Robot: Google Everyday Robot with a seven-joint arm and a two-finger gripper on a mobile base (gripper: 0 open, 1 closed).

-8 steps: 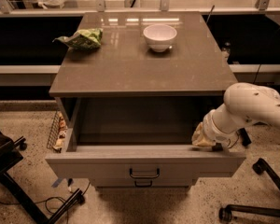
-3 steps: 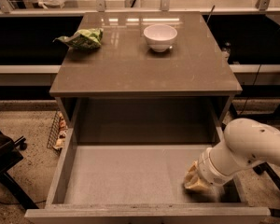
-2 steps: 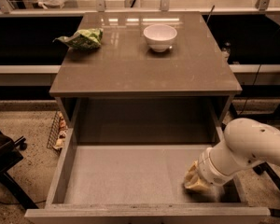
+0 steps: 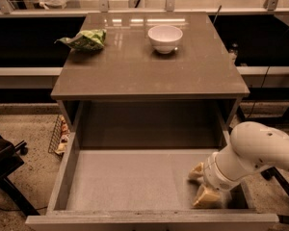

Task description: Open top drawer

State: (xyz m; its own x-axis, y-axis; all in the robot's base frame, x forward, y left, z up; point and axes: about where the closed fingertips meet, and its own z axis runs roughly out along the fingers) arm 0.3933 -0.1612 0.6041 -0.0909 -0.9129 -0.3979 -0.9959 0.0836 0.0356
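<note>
The top drawer (image 4: 62, 177) of the grey cabinet stands pulled far out toward me, its deep grey interior bare. Its front panel runs along the bottom edge of the view; the handle is out of view. My gripper (image 4: 201, 186) reaches down from the white arm on the right into the drawer's front right corner, its pale fingers (image 4: 206, 196) low over the drawer floor by the right wall and front panel. The lower drawers are hidden below the open one.
On the cabinet top (image 4: 149, 66) sit a white bowl (image 4: 165, 37) at the back middle and a green chip bag (image 4: 84, 39) at the back left. A wire rack (image 4: 58, 134) stands on the floor left of the cabinet. A dark chair (image 4: 2, 162) is at far left.
The drawer slid from partly open to far out between the oldest frame and a second ago. Since then the drawer has stayed still and my gripper has opened.
</note>
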